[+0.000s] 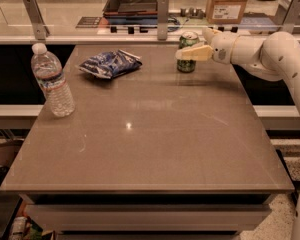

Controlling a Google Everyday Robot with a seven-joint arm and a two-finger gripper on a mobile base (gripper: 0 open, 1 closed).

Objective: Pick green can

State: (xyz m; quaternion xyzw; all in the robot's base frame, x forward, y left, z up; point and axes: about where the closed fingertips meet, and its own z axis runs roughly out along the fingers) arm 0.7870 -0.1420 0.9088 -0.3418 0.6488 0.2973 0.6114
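Note:
The green can [187, 64] with a silver top stands upright near the table's far right edge. My gripper [191, 44] reaches in from the right on a white arm [270, 54] at the can's height. It is open and straddles the can. One pale finger [195, 53] crosses the can's front side, and the other sits behind the can to its right. The can rests on the table.
A clear water bottle [52, 81] stands at the left edge. A blue crinkled snack bag [110, 64] lies far left of centre. The brown table [150, 149] has a raised counter with posts behind it and a cardboard box [227, 4] beyond.

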